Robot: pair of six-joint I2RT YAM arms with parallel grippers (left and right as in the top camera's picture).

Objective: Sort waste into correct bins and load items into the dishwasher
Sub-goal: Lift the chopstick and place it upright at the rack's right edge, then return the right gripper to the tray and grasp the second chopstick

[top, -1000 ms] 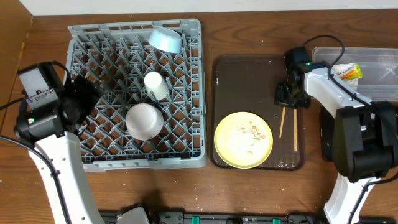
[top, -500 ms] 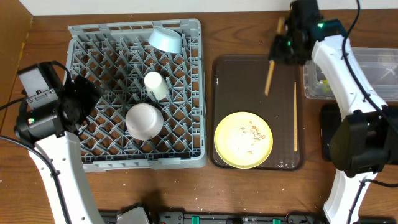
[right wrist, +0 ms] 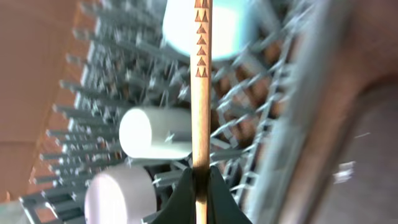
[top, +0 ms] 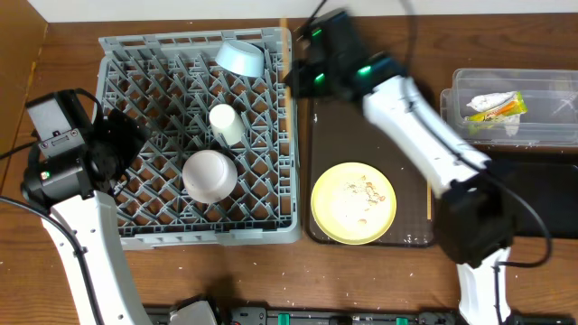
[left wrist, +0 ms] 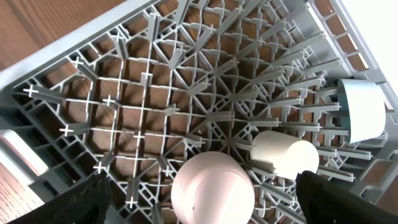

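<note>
The left gripper [left wrist: 202, 186] hangs over the left part of the grey rack [top: 163, 212], its fingers spread wide and holding nothing. Three dishes sit among the pegs: a white bowl [top: 209, 175] upside down near the middle, a cream cup [top: 226, 125] on its side just behind it, and a blue bowl [top: 240, 58] tipped on edge at the far rim. At the rack's far right corner the right gripper [right wrist: 200, 186] is clamped on one chopstick [right wrist: 200, 93], which runs front to back along the rack's right side. The brown tray [top: 330, 135] lies just right of the rack and carries the yellow plate [top: 353, 203] – pale crumbs [top: 366, 191] scattered on it – and a second chopstick [top: 428, 197] lying along the tray's right side. At the bench's [top: 379, 275] right end, the clear bin [top: 542, 131] holds a white wrapper [top: 481, 99] and a yellow-green packet [top: 508, 106], with the black bin [top: 542, 190] in front of it – partly hidden by the arm.
</note>
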